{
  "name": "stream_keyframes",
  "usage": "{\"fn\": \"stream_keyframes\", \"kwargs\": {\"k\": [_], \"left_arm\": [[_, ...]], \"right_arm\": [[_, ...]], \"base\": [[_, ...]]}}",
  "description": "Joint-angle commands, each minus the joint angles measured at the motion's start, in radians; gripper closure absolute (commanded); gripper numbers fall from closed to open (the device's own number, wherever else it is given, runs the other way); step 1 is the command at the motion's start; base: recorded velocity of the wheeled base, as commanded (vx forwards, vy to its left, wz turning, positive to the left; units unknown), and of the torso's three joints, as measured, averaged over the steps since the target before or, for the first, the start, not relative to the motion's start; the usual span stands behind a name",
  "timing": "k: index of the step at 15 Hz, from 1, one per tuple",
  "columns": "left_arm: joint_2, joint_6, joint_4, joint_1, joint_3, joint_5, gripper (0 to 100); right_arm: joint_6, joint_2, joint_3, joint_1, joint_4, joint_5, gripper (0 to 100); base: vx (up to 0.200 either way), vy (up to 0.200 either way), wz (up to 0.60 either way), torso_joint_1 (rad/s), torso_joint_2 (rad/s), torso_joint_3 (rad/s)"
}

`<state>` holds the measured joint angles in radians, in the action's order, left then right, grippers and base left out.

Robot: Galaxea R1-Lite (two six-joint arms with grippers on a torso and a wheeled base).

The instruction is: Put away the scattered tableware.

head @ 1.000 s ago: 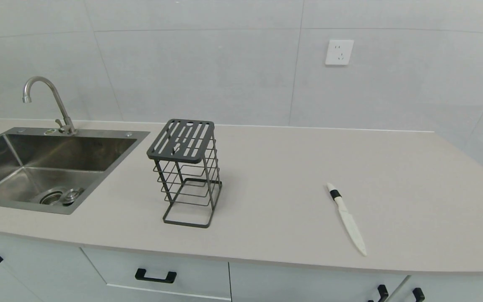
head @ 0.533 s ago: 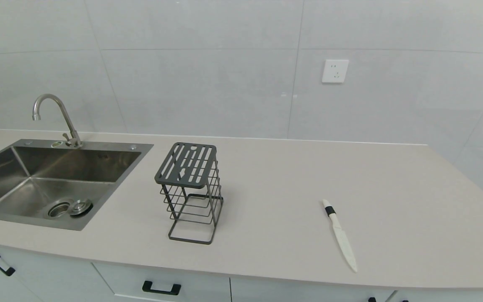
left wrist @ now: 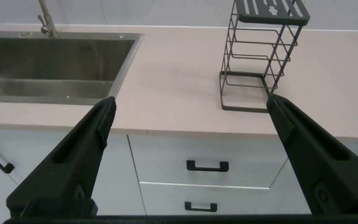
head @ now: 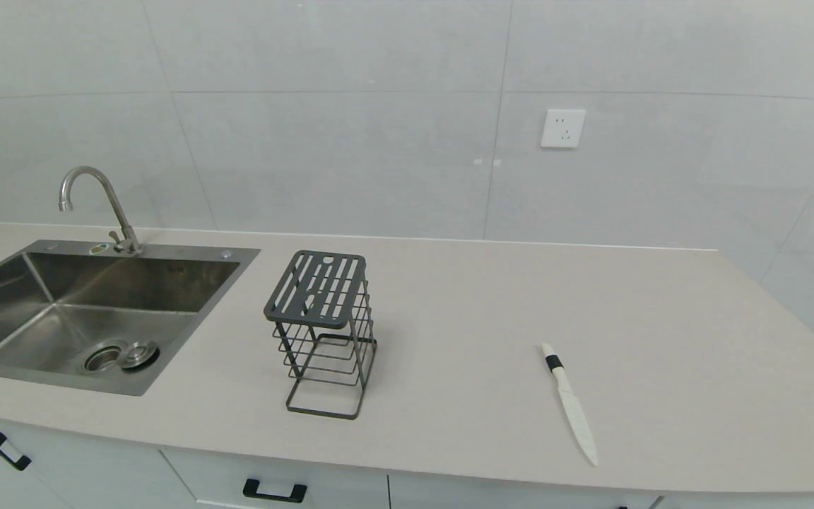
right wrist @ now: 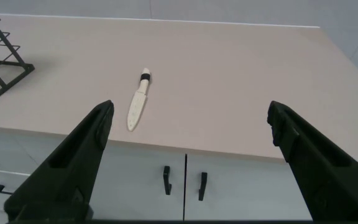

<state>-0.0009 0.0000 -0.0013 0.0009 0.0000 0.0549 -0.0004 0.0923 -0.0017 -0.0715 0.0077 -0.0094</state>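
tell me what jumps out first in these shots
A dark wire rack stands upright near the middle of the pale counter. To its right, close to the counter's front edge, a white knife with a black band lies flat, well apart from the rack. A steel sink is set into the counter's left end.

Sink (head: pixel 131 283) set into the counter (head: pixel 463 304) at the left, tap (head: pixel 99 205) behind it, rack (head: pixel 316 288) upright just right of the sink, knife (head: pixel 568 401) flat well to the rack's right near the front edge, socket (head: pixel 562 128) on the wall behind, drawers (head: pixel 274 490) below.
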Motion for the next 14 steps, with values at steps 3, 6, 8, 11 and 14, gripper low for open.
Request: {"fn": "stream_keyframes", "kwargs": {"k": [3, 6, 8, 11, 14], "left_arm": [[0.001, -0.003, -0.002, 0.001, 0.0, -0.001, 0], [0.001, -0.002, -0.002, 0.001, 0.0, -0.001, 0], [0.001, 0.002, -0.002, 0.001, 0.0, -0.001, 0], [0.001, 0.0, -0.002, 0.001, 0.0, -0.003, 0], [0.001, 0.003, -0.002, 0.001, 0.0, -0.001, 0]], "right_arm": [[-0.001, 0.001, 0.0, -0.001, -0.002, 0.0, 0], [-0.001, 0.001, 0.0, -0.001, 0.0, 0.0, 0], [0.0, -0.005, 0.0, 0.033, -0.002, 0.0, 0], [-0.003, -0.092, -0.001, 0.075, 0.0, 0.0, 0], [-0.001, -0.092, 0.0, 0.073, -0.002, 0.0, 0]], "base": [[0.0, 0.0, -0.4, 0.0, 0.0, 0.002], [0.0, 0.0, 0.0, 0.0, 0.0, 0.0], [0.0, 0.0, 0.0, 0.0, 0.0, 0.0], [0.0, 0.0, 0.0, 0.0, 0.0, 0.0], [0.0, 0.0, 0.0, 0.0, 0.0, 0.0]]}}
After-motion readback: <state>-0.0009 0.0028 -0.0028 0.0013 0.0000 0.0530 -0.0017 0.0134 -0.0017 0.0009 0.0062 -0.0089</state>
